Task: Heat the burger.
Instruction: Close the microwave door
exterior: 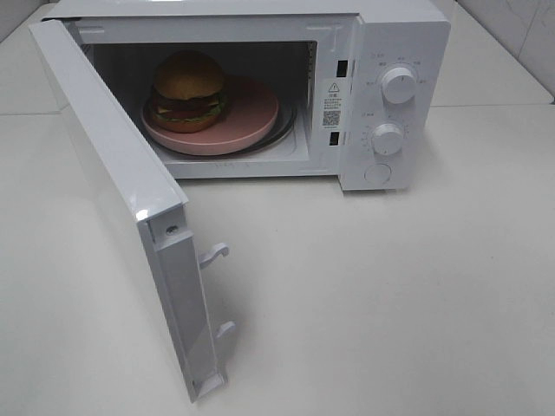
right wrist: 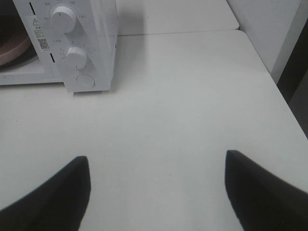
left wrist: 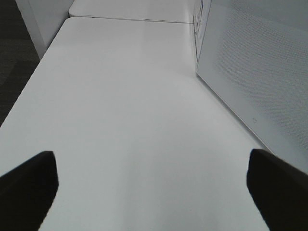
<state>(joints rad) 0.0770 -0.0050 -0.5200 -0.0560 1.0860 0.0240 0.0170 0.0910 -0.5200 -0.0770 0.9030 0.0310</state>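
Observation:
The burger [exterior: 189, 90] with its golden-tan bun sits on a pink dish [exterior: 247, 119] inside the white microwave [exterior: 408, 39], whose door [exterior: 113, 191] hangs wide open to the left. Neither gripper appears in the exterior high view. In the left wrist view my left gripper [left wrist: 151, 185] is open over bare table, with the outer face of the door [left wrist: 260, 72] beside it. My right gripper [right wrist: 156, 190] is open too, nothing between its fingers, a short way in front of the microwave's control panel [right wrist: 77, 43]. The edge of the pink dish [right wrist: 12, 48] shows in the right wrist view.
Two knobs [exterior: 398, 85] [exterior: 388, 139] and a round button [exterior: 378, 174] sit on the control panel. The open door's latch hooks [exterior: 214, 254] stick out toward the table's middle. The white table [exterior: 390, 303] has a dark floor edge on its left [left wrist: 14, 62].

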